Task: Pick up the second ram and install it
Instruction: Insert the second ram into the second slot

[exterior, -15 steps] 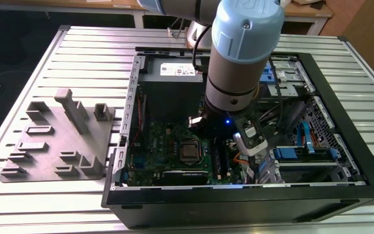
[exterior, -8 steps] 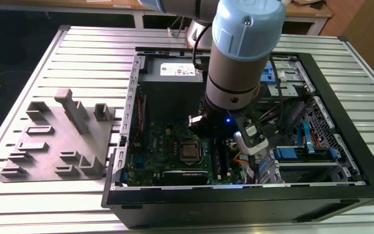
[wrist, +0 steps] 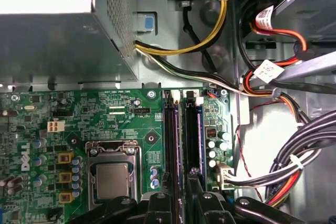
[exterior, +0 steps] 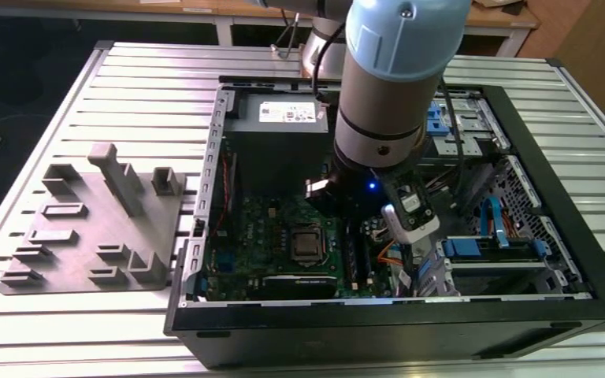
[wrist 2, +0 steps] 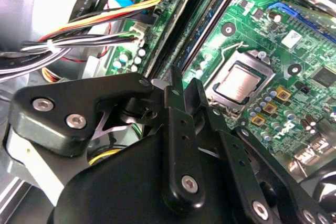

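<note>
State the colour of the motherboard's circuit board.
Green, clearest in the first wrist view: motherboard.

Green motherboard (wrist: pixel 79 114), grey power supply (wrist: pixel 52 45), seemingly blue-black ram (wrist: pixel 192 129).

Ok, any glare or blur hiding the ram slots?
First wrist view: power supply top blown out white, slots evenly lit and sharp. Second wrist view: hand soft up close, slots clear. Exterior view: arm shades the motherboard.
</note>
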You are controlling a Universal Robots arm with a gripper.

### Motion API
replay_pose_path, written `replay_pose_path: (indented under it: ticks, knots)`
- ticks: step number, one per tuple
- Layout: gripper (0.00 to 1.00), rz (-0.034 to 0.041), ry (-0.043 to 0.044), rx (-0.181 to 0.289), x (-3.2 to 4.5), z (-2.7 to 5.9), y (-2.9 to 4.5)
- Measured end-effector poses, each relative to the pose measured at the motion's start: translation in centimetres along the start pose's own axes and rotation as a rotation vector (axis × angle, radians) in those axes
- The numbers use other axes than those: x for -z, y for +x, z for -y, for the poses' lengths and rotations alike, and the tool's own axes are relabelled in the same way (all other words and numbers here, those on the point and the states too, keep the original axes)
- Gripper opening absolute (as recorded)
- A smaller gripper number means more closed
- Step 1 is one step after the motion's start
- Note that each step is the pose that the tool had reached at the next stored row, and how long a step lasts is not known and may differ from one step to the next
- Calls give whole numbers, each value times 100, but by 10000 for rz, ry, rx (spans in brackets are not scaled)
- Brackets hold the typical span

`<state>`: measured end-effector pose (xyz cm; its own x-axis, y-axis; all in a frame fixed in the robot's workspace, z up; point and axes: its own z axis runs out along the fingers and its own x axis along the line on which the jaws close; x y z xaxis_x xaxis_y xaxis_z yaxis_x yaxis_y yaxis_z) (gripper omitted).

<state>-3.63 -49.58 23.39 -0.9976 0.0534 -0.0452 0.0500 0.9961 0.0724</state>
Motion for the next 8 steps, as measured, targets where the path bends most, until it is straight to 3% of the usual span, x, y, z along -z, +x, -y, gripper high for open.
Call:
replay_pose_path:
  ticks: [8]
  knots:
    - [22, 2, 0, 0, 7, 0, 0]
